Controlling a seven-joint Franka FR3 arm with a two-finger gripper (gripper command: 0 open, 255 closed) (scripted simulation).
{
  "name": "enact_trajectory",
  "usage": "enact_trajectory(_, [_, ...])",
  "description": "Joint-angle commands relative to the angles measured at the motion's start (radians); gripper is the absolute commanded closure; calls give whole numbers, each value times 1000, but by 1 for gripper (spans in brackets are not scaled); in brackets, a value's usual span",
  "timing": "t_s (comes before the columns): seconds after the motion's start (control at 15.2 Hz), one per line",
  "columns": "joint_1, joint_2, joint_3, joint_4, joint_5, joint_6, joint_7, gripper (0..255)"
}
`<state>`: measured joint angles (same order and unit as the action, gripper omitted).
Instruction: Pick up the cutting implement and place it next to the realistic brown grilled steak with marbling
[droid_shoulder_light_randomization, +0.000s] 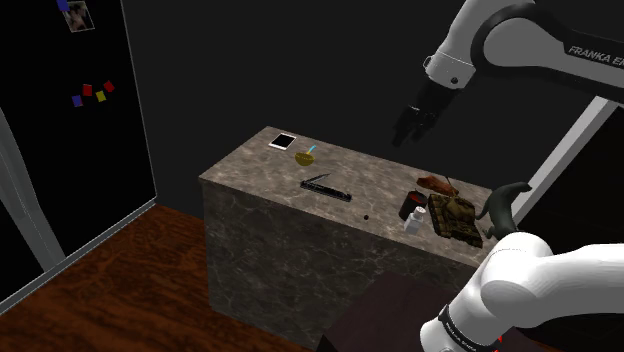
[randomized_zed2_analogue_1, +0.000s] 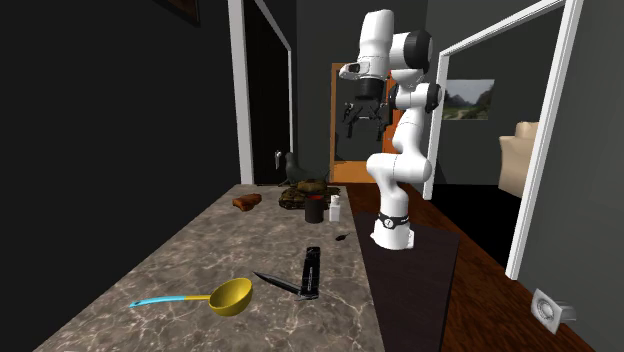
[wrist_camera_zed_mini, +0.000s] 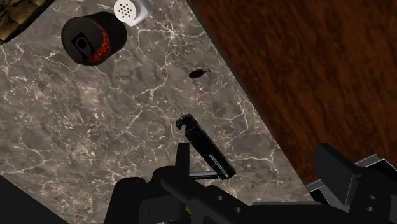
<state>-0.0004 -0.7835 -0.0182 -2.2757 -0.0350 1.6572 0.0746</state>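
Descent needs the spread, empty gripper (randomized_zed2_analogue_1: 363, 120) centred over the folding knife (droid_shoulder_light_randomization: 326, 187) beside the countertop's (droid_shoulder_light_randomization: 262, 176) long edge, jaws straddling its handle.

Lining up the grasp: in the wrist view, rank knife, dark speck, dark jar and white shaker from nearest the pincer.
1. The knife, ahead of the pincer.
2. The dark speck, past the knife.
3. The dark jar and the white shaker, side by side: too close to call.

One knife (droid_shoulder_light_randomization: 325, 187), one yellow ladle (droid_shoulder_light_randomization: 306, 157), one steak (droid_shoulder_light_randomization: 437, 183), one dark jar (droid_shoulder_light_randomization: 410, 207), one white shaker (droid_shoulder_light_randomization: 414, 221), all on one table (droid_shoulder_light_randomization: 250, 165).
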Motion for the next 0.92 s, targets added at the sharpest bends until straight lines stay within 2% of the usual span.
enact_trajectory(0.0, [0,0,0,0,0,0,0,0])
enact_trajectory(0.4, [31,151,-77,-41,-13,163,-152,0])
enact_trajectory(0.86, [72,378,-155,-24,3,334,-335,0])
